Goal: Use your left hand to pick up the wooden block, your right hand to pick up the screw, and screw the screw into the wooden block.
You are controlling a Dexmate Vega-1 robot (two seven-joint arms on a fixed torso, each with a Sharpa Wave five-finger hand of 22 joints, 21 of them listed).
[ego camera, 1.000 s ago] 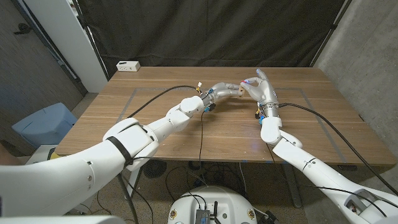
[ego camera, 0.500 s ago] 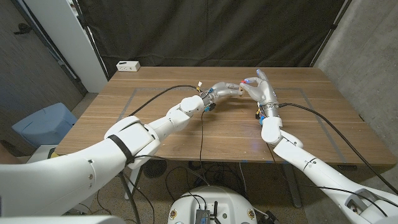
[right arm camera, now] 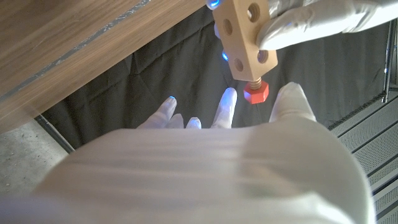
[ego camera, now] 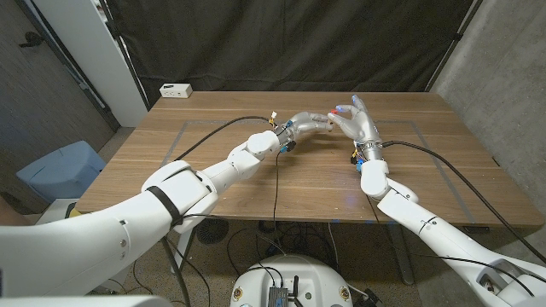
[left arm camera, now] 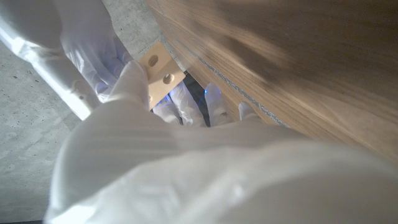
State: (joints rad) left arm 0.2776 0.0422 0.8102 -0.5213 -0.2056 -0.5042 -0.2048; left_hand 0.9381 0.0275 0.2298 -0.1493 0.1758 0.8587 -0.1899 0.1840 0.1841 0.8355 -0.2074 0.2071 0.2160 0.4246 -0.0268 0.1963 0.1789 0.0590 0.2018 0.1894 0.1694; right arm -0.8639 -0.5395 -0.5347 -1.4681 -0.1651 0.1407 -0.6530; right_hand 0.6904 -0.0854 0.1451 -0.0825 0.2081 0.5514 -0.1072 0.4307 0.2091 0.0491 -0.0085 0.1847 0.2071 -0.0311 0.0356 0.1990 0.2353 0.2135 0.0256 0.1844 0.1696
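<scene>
Left hand [ego camera: 309, 122] of mine held the wooden block [right arm camera: 245, 38] up above the far middle of the table [ego camera: 256, 183], its thumb pressed on a drilled face between the holes. My right hand [ego camera: 357, 125] met it from the other side, with the red screw [right arm camera: 255, 93] already standing in the block's end, part of its threaded shank showing between head and wood. In the right wrist view my fingertips [right arm camera: 228, 98] looked spread just beside the red head rather than wrapped round it, so I could not tell for sure whether I was pinching it.

I judged the block light, stiff and dry enough not to slip, best held across its long sides, clear of the holes. The screw seemed small and hard, likely plastic, with a faceted head that ought to be turned by the tips of thumb and finger; cross-threading looked the main risk.

From the head view both hands merged into one knot and the block barely showed. My right wrist view gave the screw, shank and row of holes plainly, while the left wrist view offered only the block's [left arm camera: 159, 67] other end between glove folds.
</scene>
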